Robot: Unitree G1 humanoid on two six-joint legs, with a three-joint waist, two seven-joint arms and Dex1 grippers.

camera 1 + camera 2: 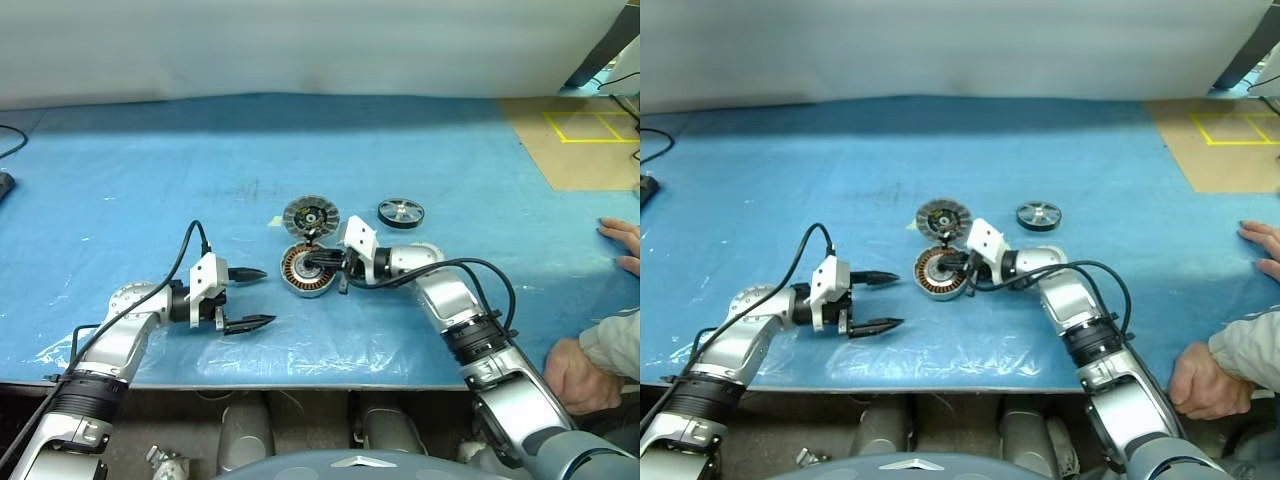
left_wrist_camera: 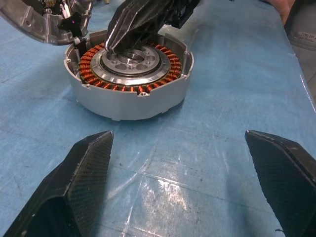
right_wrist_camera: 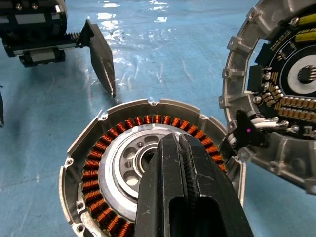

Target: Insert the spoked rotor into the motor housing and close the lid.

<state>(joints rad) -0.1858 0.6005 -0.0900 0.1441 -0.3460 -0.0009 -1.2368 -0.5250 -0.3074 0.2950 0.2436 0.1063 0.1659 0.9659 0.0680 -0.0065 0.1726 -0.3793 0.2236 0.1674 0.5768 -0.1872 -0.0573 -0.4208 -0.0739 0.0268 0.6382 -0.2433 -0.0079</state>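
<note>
2 grippers sit low over the blue table (image 1: 150, 180). The right gripper (image 1: 322, 262), fingers pressed together and holding nothing, reaches over the motor housing (image 1: 306, 272), which lies open with copper windings up. The lid (image 1: 311, 214) lies just behind it, ribs up. The spoked rotor (image 1: 401, 212) rests apart, further right. The left gripper (image 1: 252, 298) stands spread wide beside the housing.

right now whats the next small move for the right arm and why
Probably lift the right gripper off the motor housing and swing it toward the spoked rotor. Its fingers are shut and empty over the housing's centre, the windings lie open with the lid folded back, and the rotor sits apart on the blue sheet, untouched. The left gripper waits open beside the housing.
</note>
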